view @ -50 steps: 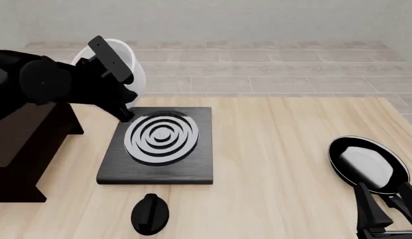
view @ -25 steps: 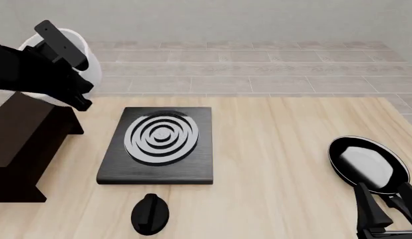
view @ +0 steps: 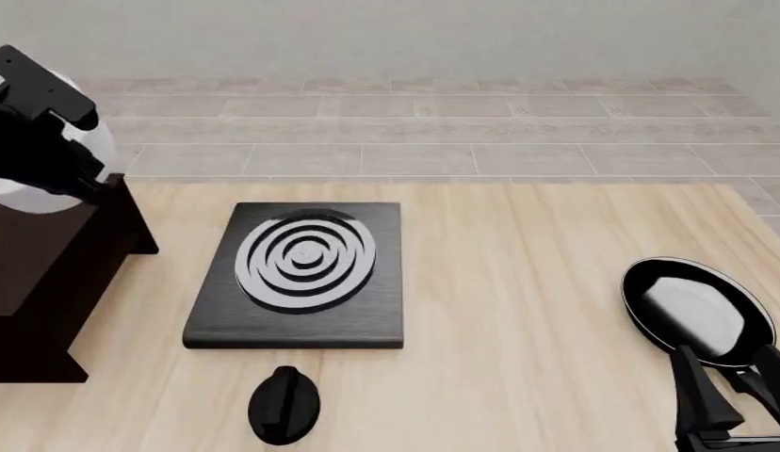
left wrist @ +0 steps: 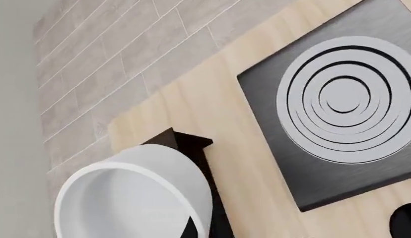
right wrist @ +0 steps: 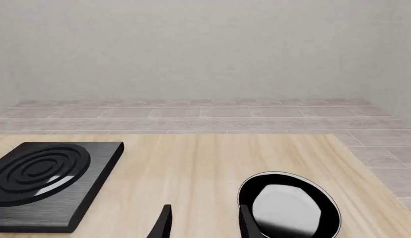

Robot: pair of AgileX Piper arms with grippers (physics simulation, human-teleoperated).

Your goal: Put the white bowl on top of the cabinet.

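- The glossy white round bowl with deep straight sides (view: 44, 184) hangs in the air at the far left of the front view, above the far end of the dark brown boxy wooden cabinet (view: 44, 273). It is carried high, I judge, so it can clear the flat top before being set down.
- The left gripper (view: 51, 127) is closed on the bowl's wall, one finger (view: 39, 80) outside it. The left wrist view shows the bowl's (left wrist: 136, 198) open mouth with the cabinet's (left wrist: 185, 144) corner beneath.
- The bowl looks tilted rather than level. It would likely need levelling over the top before release.
- Just beside the cabinet lies the flat black stove slab with silver concentric rings (view: 302, 273); a black knob (view: 285, 403) sits on the light wooden table (view: 528, 282) in front of it. Neither stands in the bowl's way.
- Well apart, at the table's right, rests the shallow black frying pan (view: 694, 311).
- The right gripper (right wrist: 202, 222) waits near the pan, its fingers parted and holding nothing.
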